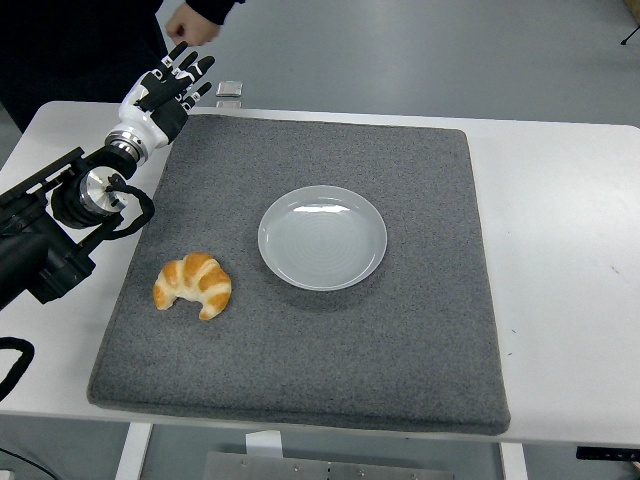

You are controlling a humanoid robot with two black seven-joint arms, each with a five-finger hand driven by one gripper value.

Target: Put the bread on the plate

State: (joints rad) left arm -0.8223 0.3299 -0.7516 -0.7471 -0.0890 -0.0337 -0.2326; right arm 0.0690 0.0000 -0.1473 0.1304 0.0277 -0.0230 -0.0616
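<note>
A golden croissant [193,284] lies on the grey mat [420,340] toward its left side. To its right, near the mat's middle, sits an empty pale grey plate [322,237]. My left hand [172,88] hovers over the mat's far left corner, well beyond the croissant, with its fingers straight and spread and nothing in them. Its black arm enters from the left edge. No right arm shows.
A person's hand [188,27] and dark sleeve show at the top left, just beyond my left hand. Two small silver objects [229,94] show just beyond the white table's far edge.
</note>
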